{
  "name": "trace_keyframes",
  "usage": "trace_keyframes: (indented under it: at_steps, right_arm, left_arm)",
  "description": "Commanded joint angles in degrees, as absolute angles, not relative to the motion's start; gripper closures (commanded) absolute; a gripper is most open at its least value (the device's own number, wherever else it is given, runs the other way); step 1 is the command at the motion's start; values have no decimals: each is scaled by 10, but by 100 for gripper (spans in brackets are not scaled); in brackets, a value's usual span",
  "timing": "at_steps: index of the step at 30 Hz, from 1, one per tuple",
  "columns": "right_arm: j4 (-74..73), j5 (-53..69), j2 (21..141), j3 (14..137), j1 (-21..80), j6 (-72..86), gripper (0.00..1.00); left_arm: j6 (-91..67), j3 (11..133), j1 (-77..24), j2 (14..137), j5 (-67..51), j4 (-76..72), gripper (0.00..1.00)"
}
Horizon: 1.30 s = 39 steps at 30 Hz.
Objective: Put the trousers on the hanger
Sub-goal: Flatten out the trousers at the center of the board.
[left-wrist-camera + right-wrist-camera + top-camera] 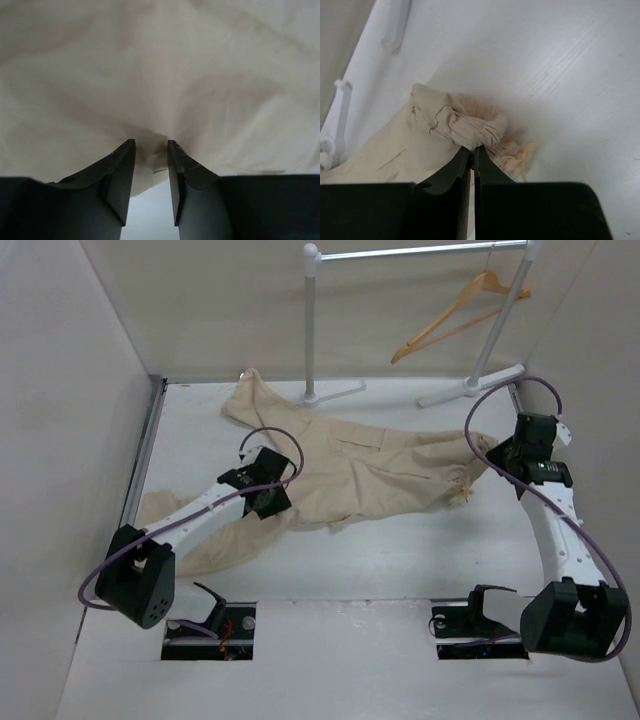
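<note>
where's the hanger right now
In the top view, the hanger hangs on the white rail at the back right, beyond the trousers spread on the table.

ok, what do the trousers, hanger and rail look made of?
The trousers: soft matte beige cloth, likely cotton; it wrinkles and bunches at the right gripper. The hanger: light wood, judging by its orange-tan colour. The rail: smooth white tube, probably painted metal, though plastic is possible.
</note>
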<state>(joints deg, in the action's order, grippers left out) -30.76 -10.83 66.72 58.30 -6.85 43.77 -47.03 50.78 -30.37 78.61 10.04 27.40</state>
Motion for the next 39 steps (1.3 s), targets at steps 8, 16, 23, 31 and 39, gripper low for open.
trace_keyframes:
  at_steps: [8, 16, 23, 31, 39]
  right_arm:
    - [-367, -146, 678, 632, -187, 466, 100]
    - [-422, -196, 564, 537, -87, 449, 100]
    - [-376, -158, 584, 501, -189, 467, 100]
    - [-361, -153, 577, 506, -68, 477, 100]
    - [-354, -143, 548, 489, 39, 475, 100]
  left_arm:
    - [-506, 291, -267, 572, 82, 397, 84]
    - [-582, 395, -322, 440, 84, 564, 83]
    - [-484, 565, -241, 619, 97, 395, 55]
    - [-431, 806, -143, 949, 90, 197, 59]
    - [-367, 1104, -115, 1252, 168, 211, 64]
